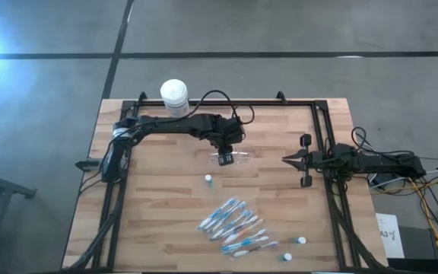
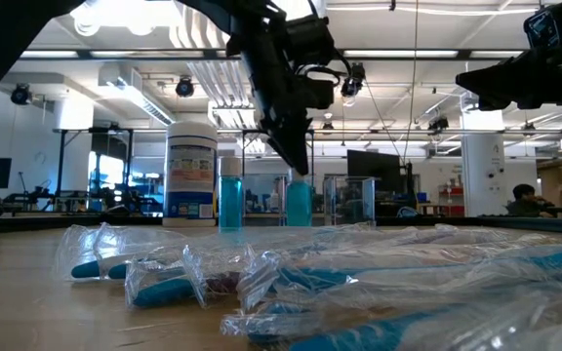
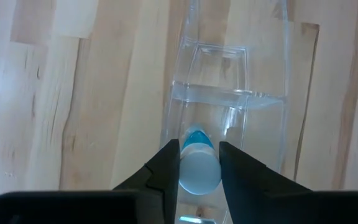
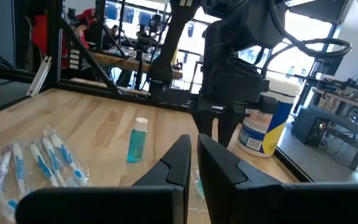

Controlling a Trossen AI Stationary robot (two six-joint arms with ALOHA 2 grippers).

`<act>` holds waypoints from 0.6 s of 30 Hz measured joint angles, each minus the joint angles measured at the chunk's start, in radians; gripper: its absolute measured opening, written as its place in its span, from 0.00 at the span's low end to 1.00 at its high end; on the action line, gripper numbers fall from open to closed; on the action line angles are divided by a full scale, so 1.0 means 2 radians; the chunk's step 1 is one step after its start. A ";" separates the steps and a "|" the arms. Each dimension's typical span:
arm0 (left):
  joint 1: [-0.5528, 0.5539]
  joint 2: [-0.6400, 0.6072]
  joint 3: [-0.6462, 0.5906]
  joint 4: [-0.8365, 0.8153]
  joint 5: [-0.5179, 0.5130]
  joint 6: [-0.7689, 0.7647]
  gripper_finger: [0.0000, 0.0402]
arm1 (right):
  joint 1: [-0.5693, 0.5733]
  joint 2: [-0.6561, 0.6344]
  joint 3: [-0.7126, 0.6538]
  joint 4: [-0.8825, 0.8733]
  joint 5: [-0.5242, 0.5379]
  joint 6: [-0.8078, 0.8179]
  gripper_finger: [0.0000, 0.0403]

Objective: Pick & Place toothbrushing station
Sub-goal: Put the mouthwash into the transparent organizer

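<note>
My left gripper [image 3: 199, 163] hangs over the middle of the table, shut on a small blue tube [image 2: 299, 203] with a white cap. The tube sits within the walls of the clear plastic holder [image 3: 229, 99], which stands on the table [image 1: 239, 157]. A second small tube [image 1: 208, 180] stands upright on its base nearby. Several wrapped blue-white toothbrushes [image 1: 234, 225] lie in a heap near the front edge, with two more white-capped tubes [image 1: 301, 240] beside them. My right gripper [image 1: 287, 160] waits shut at the table's right side. My left gripper pinches the tube's white-capped upper end [image 3: 199, 177] between its two fingers [image 3: 166, 171]. The fingers come from above, slanting steeply down. The tube stands upright below them with its blue body down inside the clear holder. Whether its base rests on the holder's floor I cannot tell.
A bigger white-lidded canister [image 1: 175, 95] with a blue label stands at the table's far edge, behind the left arm. A black frame rail [image 1: 327, 152] runs along the right side. Bare wood lies between the holder and the toothbrush heap.
</note>
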 joint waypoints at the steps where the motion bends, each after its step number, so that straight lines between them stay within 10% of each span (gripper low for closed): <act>1: 0.000 0.000 0.000 0.002 0.000 0.000 0.29 | 0.000 0.000 0.000 0.000 0.000 0.000 0.07; 18: -0.006 0.001 0.026 -0.018 0.001 0.012 0.39 | 0.000 0.000 0.000 0.000 0.000 0.002 0.07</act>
